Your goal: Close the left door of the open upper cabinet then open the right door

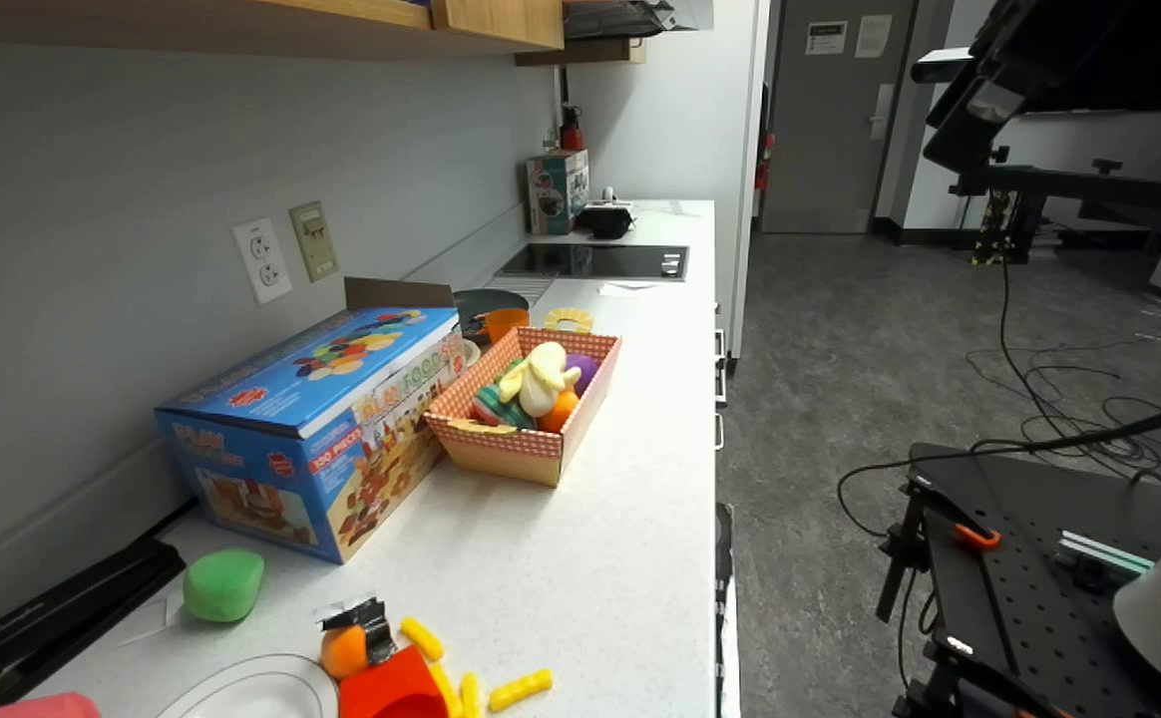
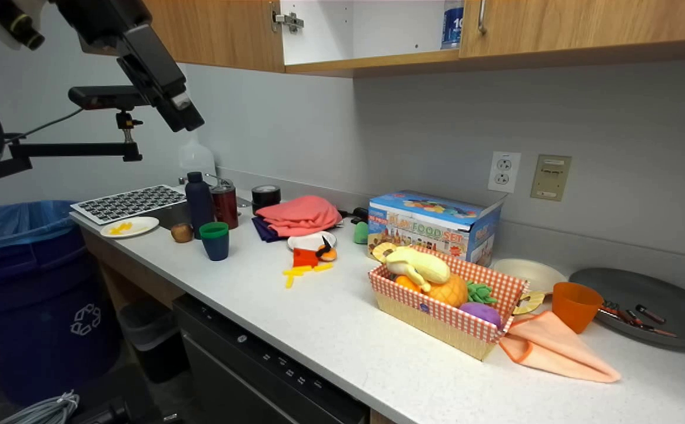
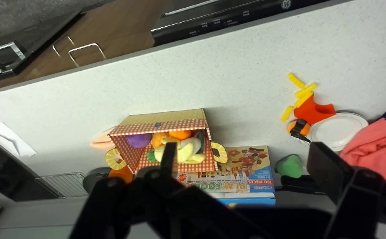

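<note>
The light tan upper cabinet [image 2: 372, 63] runs along the top of an exterior view. Its left door [image 2: 219, 32] stands swung open, with a metal hinge at its edge. The white interior holds a blue-labelled bottle [image 2: 452, 25]. The right door [image 2: 589, 23] is closed and has a vertical metal handle [image 2: 482, 16]. In an exterior view only the cabinet's underside and the right door's lower corner [image 1: 501, 20] show. My gripper [image 2: 186, 115] hangs in front of the left door, its tip below the door's bottom edge. In the wrist view the gripper [image 3: 244, 149] is open and empty, facing the counter.
The white countertop [image 2: 331, 318] lies below. It carries a play food box [image 2: 436, 224], a checked basket [image 2: 436, 324] of toy food, bottles and cups. A camera bracket [image 2: 72, 149] stands near the arm. A blue bin [image 2: 25, 294] stands at the counter's left end.
</note>
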